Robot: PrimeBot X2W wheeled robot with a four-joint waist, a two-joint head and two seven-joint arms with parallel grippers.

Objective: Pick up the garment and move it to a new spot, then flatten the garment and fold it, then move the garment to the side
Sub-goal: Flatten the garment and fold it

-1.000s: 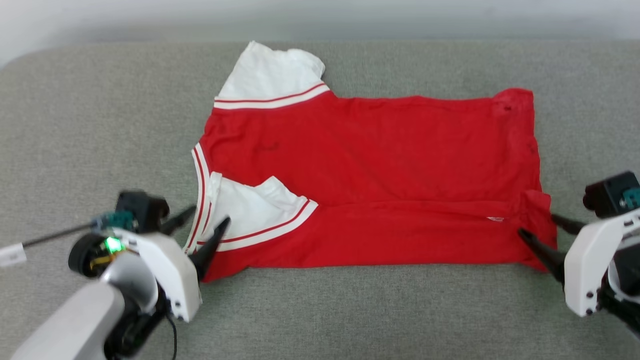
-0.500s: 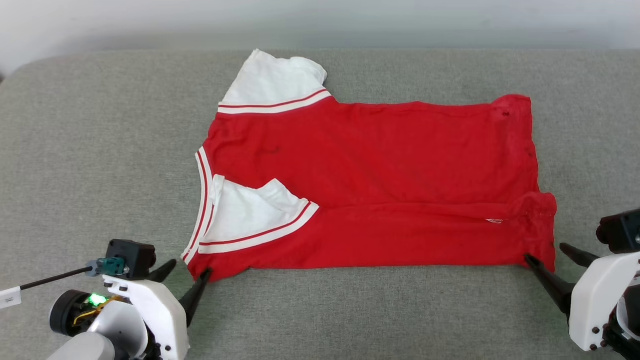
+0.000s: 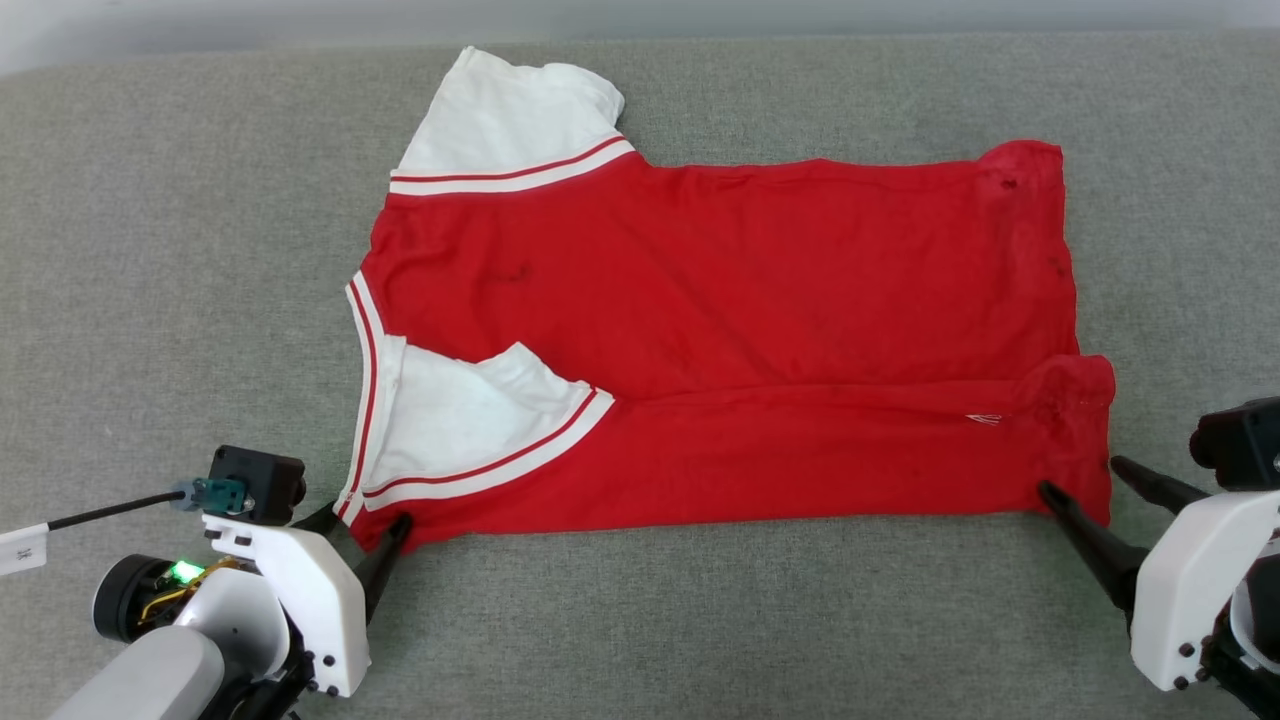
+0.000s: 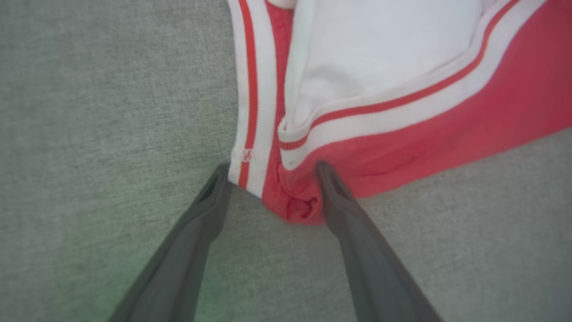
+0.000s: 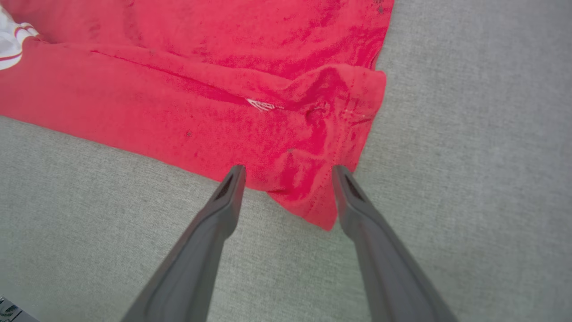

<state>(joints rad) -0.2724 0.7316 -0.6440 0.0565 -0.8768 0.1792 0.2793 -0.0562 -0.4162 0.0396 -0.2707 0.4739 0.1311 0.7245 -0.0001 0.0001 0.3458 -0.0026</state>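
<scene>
1. While its fingers stand spread, the left gripper (image 3: 365,517) straddles the near collar corner of the garment (image 3: 720,330).
2. The right gripper (image 3: 1082,475), fingers likewise spread, straddles the near hem corner, perhaps touching cloth.
3. Beyond both sets of fingers, the garment lies flat on the grey fabric surface (image 3: 180,250).

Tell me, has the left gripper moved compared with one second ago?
Yes. Against the garment, the left gripper has drawn back toward the robot, from over the white sleeve to the near corner.

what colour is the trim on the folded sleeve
White with a thin red stripe; the sleeve trim shows best in the left wrist view.
</scene>
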